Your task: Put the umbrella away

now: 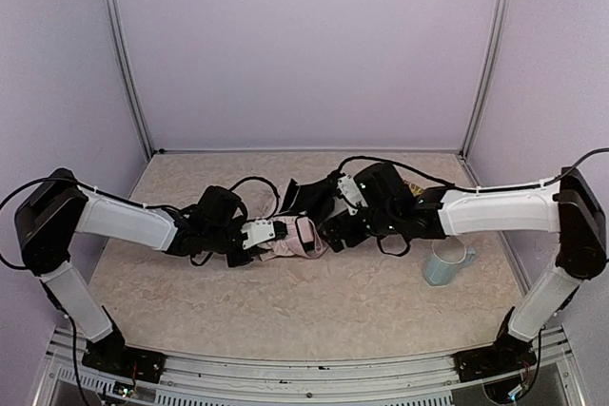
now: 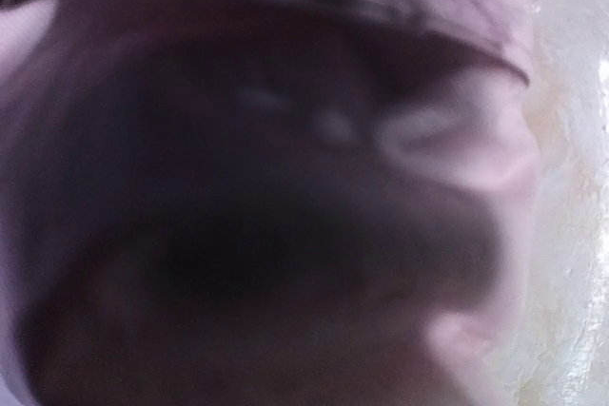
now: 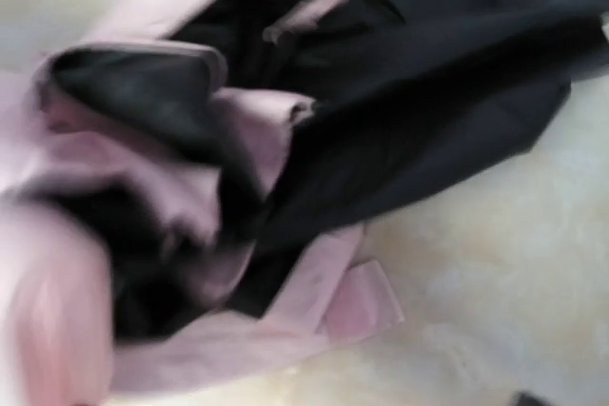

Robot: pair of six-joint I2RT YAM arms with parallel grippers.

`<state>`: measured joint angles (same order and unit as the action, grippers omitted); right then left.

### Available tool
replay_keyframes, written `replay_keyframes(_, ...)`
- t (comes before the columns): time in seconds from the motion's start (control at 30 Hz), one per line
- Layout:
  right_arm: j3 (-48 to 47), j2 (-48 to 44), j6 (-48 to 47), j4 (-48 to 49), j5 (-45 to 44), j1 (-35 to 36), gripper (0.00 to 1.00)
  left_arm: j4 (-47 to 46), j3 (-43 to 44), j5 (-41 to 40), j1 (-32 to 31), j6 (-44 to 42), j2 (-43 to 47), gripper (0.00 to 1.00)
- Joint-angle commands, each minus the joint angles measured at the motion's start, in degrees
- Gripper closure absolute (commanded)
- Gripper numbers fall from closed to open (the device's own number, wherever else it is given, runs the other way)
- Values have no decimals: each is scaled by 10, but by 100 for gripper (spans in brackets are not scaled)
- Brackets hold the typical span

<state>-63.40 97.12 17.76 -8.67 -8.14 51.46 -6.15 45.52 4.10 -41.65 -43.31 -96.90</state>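
Note:
The umbrella (image 1: 297,235) lies crumpled at the middle of the table, pale pink outside and black inside. My left gripper (image 1: 269,234) comes in from the left and is shut on its pink fabric. The left wrist view holds blurred umbrella cloth (image 2: 285,187) pressed against the lens and a strip of table at the right. My right gripper (image 1: 328,232) is at the umbrella's right side, open with nothing between its fingers. The right wrist view looks down on black lining (image 3: 400,92), pink folds and a pink strap tab (image 3: 366,297) lying on the table. The shaft and handle are hidden.
A pale blue mug (image 1: 445,261) stands on the table (image 1: 285,311) just below the right forearm. A scrap of tan woven thing (image 1: 416,184) shows behind the right arm. Lilac walls and metal posts (image 1: 124,54) close in the back and sides.

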Motion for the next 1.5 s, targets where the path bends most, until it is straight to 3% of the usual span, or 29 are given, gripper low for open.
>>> replay_keyframes(0.0,79,-117,-118,117,130,-32,0,-13,18,3,6,60,55,100)
replay_keyframes(0.13,107,-170,-184,133,194,-44,0,-14,25,-50,-4,61,109,100)
replay_keyframes(0.27,123,-194,-226,169,282,-46,0,-3,26,-37,-8,49,163,100)
replay_keyframes(0.57,59,-192,-304,126,358,-45,7,18,12,-75,-37,6,197,100)
replay_keyframes(0.67,7,-158,-275,98,408,-45,5,-13,-2,-95,-53,-9,212,100)
replay_keyframes(0.8,-60,-104,-225,37,426,-45,12,-39,-15,-92,-59,-20,232,100)
replay_keyframes(1.07,-101,-41,-202,11,467,-45,46,-45,-23,-77,-69,-35,232,100)
replay_keyframes(1.23,-109,-23,-187,14,468,-45,41,-44,-14,-83,-74,-39,228,100)
replay_keyframes(1.37,-108,-15,-182,25,468,-45,51,-50,-17,-60,-81,-55,233,100)
replay_keyframes(1.47,-119,-4,-178,18,471,-45,48,-55,-14,-62,-93,-58,237,100)
